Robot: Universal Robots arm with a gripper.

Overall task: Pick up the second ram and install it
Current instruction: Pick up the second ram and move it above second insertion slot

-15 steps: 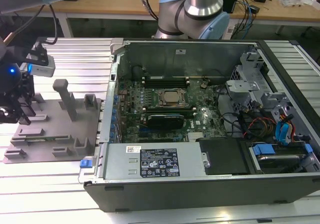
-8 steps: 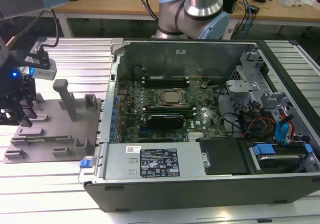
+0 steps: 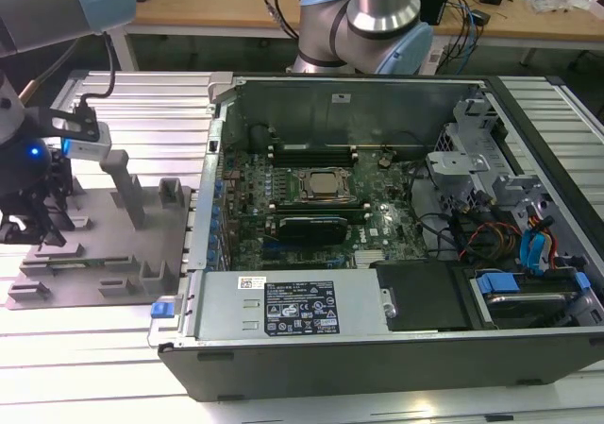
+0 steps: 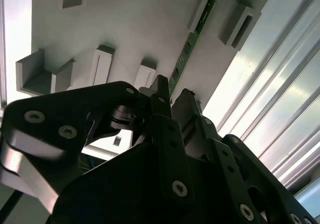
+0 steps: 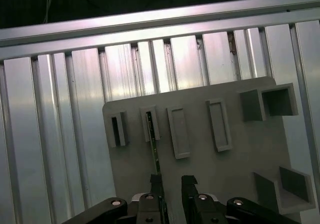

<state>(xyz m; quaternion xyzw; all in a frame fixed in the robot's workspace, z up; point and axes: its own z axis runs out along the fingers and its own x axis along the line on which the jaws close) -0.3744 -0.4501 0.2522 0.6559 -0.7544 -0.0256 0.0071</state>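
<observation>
Green and thin, the ram (image 4: 187,49) stands on edge in a slot of the grey tray (image 3: 104,221). The tray lies on the ribbed aluminium tabletop (image 3: 142,103) at the exterior view's left, right beside the open case (image 3: 377,334). So the ram is not yet lifted.

The step in hand looks like the pick-up, at the point of closing in. The gripper (image 4: 172,95) hangs low over the tray's near part. In both wrist views its 2 fingers (image 5: 187,186) are apart, with a clear gap between them. In the second wrist view the ram's near end runs into that gap. In the first wrist view the ram (image 5: 154,146) lines up closer to 1 finger than to the middle of the gap. Whether that finger touches the stick I cannot tell. Nothing is clamped.

By my reading, a sound grasp calls for the gap to be centred across the stick's 2 flat faces. It also needs the fingers low enough to take the board's top edge, then a firm, square squeeze. The slot walls hold the ram upright, so lifting wants a straight pull along the slot, without twist. An off-centre close might push the stick sideways against the slot.

Inside the case, the motherboard (image 3: 321,221) lies open to view, with its CPU socket (image 3: 323,185) near the middle.
</observation>
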